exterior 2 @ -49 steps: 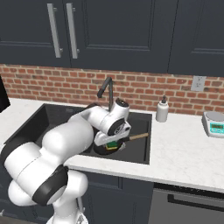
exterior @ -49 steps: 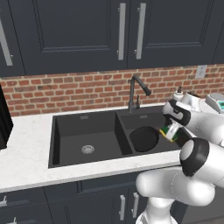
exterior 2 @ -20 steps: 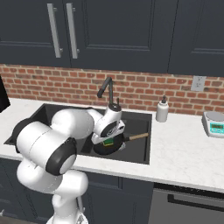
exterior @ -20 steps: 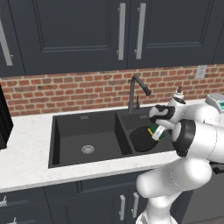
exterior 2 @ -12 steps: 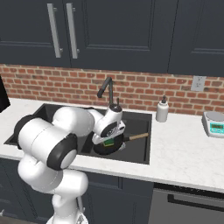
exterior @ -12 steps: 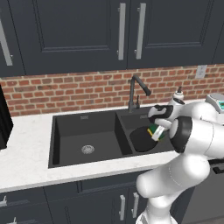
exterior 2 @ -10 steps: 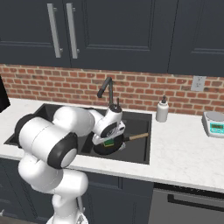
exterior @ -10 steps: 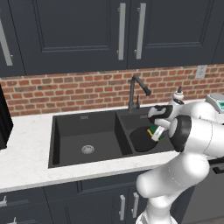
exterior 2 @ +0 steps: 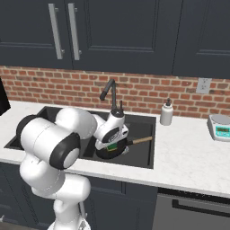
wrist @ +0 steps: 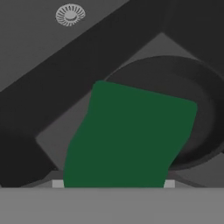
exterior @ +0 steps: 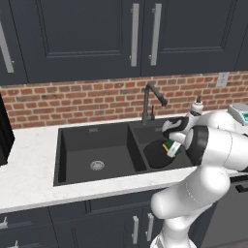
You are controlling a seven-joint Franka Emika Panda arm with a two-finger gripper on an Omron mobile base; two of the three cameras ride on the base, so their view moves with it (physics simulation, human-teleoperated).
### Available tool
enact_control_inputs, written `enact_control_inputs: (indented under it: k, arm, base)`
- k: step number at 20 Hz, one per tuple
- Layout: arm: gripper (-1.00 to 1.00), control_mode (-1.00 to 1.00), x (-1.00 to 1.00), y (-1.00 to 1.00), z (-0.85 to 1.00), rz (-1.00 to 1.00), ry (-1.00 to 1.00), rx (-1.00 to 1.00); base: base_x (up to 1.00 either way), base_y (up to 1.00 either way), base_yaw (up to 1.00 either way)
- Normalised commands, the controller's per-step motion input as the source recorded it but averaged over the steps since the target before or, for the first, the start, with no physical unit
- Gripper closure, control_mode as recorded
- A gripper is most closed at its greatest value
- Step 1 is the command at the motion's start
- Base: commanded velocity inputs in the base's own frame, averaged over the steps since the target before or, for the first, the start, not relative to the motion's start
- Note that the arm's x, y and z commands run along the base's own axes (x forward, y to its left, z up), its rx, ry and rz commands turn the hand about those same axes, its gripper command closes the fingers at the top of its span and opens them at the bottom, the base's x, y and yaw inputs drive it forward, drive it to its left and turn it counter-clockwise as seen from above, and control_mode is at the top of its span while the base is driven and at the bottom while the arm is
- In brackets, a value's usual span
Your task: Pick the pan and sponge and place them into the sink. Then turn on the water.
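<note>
Gripper (exterior: 170, 143) is down over the right basin of the black double sink (exterior: 72, 140), clamped on the sponge (exterior: 171, 147). Left base view shows the sponge's green face and yellow edge poking out below the hand, tilted. Hand view has the green sponge (wrist: 129, 140) sitting between the fingers and running up the centre of the frame, its green side toward the camera.

Pan (exterior: 156, 154) lies in the right basin, directly under the held sponge. Right base view shows its tan wooden handle (exterior 2: 142, 140) pointing toward the right wall of the basin. Pan (wrist: 192, 92) also appears behind the sponge in the hand view, dark round rim up. Can't tell whether the sponge touches the pan.

Left basin holds only its round silver drain (exterior: 97, 165); same drain (wrist: 70, 14) shows top left in the hand view.

Gooseneck faucet (exterior 2: 110, 91) stands behind the divider, spout angled. White soap dispenser (exterior 2: 166, 112) on the counter right of the sink, kitchen scale (exterior 2: 220, 127) further right, both well apart from the arm.
</note>
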Motion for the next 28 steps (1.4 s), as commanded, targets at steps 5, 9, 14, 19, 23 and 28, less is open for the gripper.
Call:
enact_control_inputs:
  k: [5,9,14,19,23,28]
  arm:
    - [1.0,-1.0,0.19,0.07,-0.13,0.0,-0.02,-0.03]
    - [1.0,-1.0,0.01,0.0,-0.1,0.0,0.0,-0.01]
    - [1.0,-1.0,0.0,0.0,-0.06,0.0,0.0,0.0]
    - [1.0,-1.0,0.0,-0.03,0.0,-0.03,0.0,0.0]
    - [-1.0,-1.0,0.0,0.0,0.0,0.0,0.0,0.0]
    - [-1.0,-1.0,0.0,0.0,0.0,0.0,0.0,0.0]
  base:
    - [0.0,0.0,0.0]
    - [0.0,0.0,0.0]
    - [0.0,0.0,0.0]
    - [0.0,0.0,0.0]
    - [0.0,0.0,0.0]
    - [0.0,0.0,0.0]
